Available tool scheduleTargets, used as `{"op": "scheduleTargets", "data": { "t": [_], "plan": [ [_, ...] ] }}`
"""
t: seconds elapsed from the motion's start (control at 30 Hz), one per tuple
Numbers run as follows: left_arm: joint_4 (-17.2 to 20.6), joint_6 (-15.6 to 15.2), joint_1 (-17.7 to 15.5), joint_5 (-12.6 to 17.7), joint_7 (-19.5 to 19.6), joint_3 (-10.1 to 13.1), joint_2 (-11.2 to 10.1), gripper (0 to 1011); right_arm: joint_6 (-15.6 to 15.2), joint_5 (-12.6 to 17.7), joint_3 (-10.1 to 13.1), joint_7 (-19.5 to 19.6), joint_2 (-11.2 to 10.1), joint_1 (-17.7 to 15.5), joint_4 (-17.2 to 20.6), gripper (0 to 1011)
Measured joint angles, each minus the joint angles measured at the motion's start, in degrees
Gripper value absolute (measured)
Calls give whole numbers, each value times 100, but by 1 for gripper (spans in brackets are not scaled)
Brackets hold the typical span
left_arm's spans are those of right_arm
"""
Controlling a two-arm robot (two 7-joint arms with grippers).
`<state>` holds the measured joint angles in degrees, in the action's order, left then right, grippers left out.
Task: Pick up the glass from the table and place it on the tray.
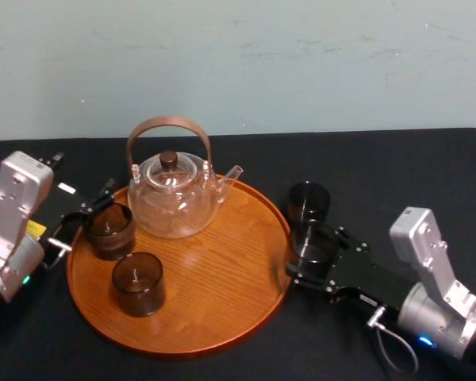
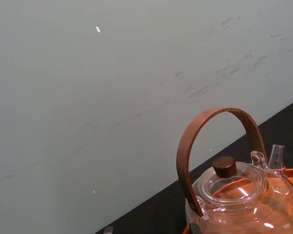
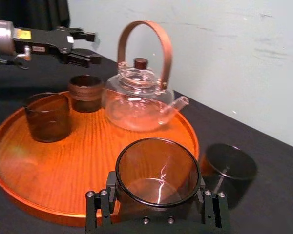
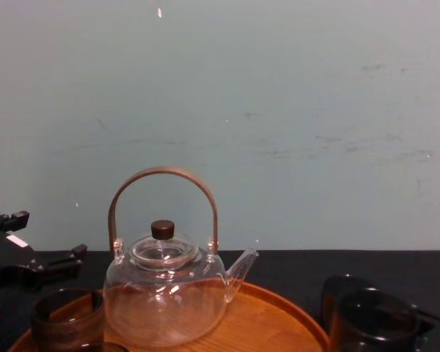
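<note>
Currently you are working the carry step. Your right gripper (image 1: 312,258) is clamping the glass (image 3: 157,168) from both sides, fingers closed against its wall, just beside the right rim of the tray (image 1: 222,262). I cannot tell whether its base is resting on the table (image 1: 412,167) or riding clear of it. By my judgement the grasp is made and the placing is not yet done. The next move is calling for enough lift to bring the base over the low raised rim. After that comes a short travel leftward onto bare wood at the tray's right side, apart from the teapot (image 1: 174,194) and its spout, and a level set-down before the fingers part. A second dark glass (image 1: 308,200) is standing on the table just behind the held one, so any rearward swing is risking a knock. Your left gripper (image 3: 95,48) is hovering with fingers apart at the tray's far left, by a banded glass (image 1: 109,230), and another glass (image 1: 137,283) is sitting nearer on the tray. The table is presenting a flat matte black surface, and a pale, scuffed wall (image 1: 238,63) is closing off the room behind.
</note>
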<state>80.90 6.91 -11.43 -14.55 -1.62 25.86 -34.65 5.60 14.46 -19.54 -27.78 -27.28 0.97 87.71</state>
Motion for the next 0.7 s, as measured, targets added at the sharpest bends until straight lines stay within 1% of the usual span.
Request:
{"op": "scheduleTargets", "data": {
  "t": [0.27,0.7],
  "plan": [
    [0,0,0,0,0,0,0,1001,-49,-178,-276,-18,62,121,82,918],
    [0,0,0,0,0,0,0,1002,-136,-422,-666,-48,238,345,25,918]
  ]
}}
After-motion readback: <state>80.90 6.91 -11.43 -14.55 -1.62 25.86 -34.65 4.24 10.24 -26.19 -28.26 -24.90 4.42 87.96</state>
